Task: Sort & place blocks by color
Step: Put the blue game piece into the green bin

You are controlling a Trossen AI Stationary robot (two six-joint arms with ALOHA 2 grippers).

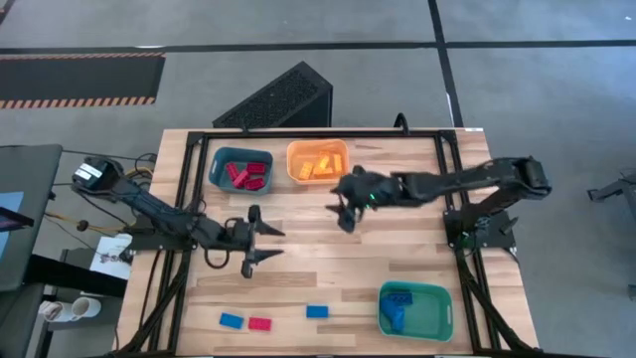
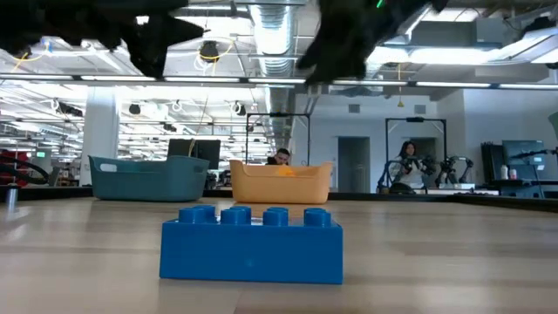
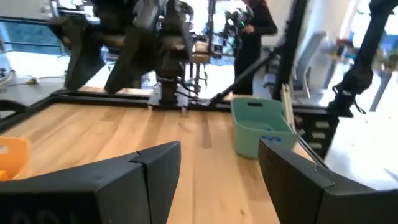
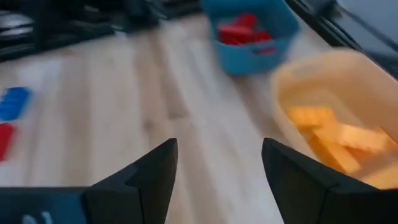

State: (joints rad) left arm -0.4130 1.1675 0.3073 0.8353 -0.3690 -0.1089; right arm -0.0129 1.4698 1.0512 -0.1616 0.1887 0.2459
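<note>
Three blocks lie loose, well beyond our left gripper, which hovers empty, fingers spread; our right gripper hangs beside the orange bin, jaws apart, empty. Risk: red lands among blues

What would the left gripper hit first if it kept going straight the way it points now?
Judging by its wrist view, the open left gripper faces bare table, then the green bin slightly off-line; depth is unclear.

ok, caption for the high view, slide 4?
Both claws open and empty over the table; three blocks, two blue and one red, remain unsorted.
</note>
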